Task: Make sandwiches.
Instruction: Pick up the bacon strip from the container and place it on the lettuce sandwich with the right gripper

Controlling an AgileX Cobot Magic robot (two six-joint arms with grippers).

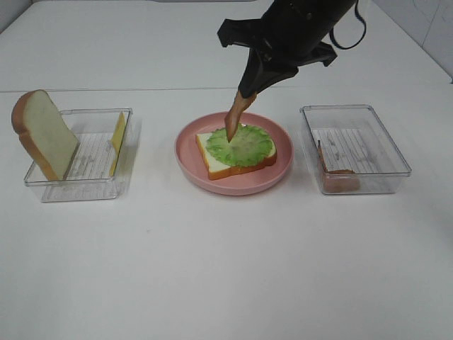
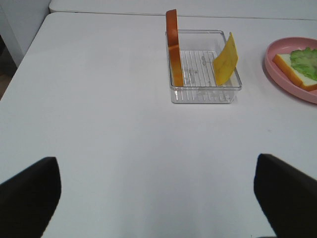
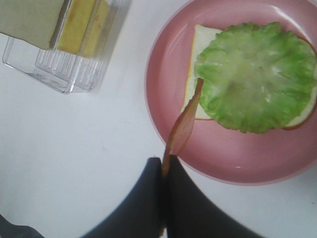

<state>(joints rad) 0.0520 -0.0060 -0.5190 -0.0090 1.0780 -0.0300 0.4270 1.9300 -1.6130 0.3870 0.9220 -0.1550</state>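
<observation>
On the round pink plate (image 1: 233, 185) lies one white bread slice (image 1: 216, 166) with a green lettuce leaf (image 1: 248, 145) on top. My right gripper (image 1: 255, 88) hangs above the plate's far side, shut on a reddish-brown bacon strip (image 1: 237, 117). The strip dangles down and its tip hangs in the air above the lettuce. In the right wrist view the bacon strip (image 3: 183, 126) runs from the closed gripper (image 3: 163, 166) toward the lettuce (image 3: 257, 77). A second bread slice (image 1: 42, 131) and a yellow cheese slice (image 1: 118, 133) lean in the left tray. My left gripper (image 2: 156, 163) is open over bare table.
The clear left tray (image 1: 78, 191) stands left of the plate. A clear right tray (image 1: 407, 170) holds more bacon (image 1: 340, 180) at its near left corner. The white table has a seam running across behind the trays.
</observation>
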